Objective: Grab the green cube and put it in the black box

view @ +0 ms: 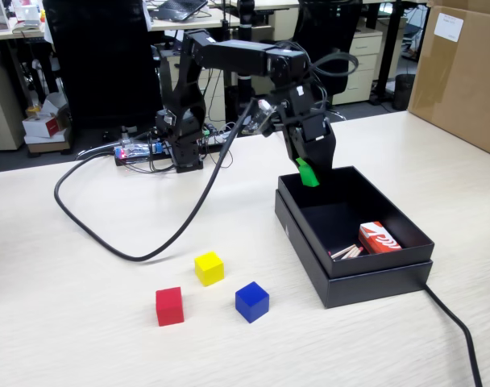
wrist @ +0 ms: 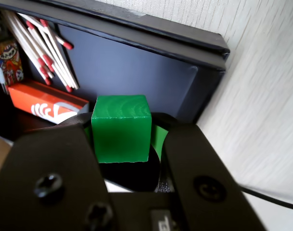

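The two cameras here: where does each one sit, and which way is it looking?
Fixed view: stands off the table's front, looking across at the whole arm, the black box and three loose cubes.
Wrist view: rides on the arm, looking down past the pincer into the box.
Both show: the green cube in the pincer, over the box.

Inside the matte-black shallow box (view: pixel 366 278), an orange matchbox (view: pixel 379 238), a patterned lighter-like item and loose red-tipped matches (view: pixel 346 251) crowd the near corner; the remaining floor lies bare
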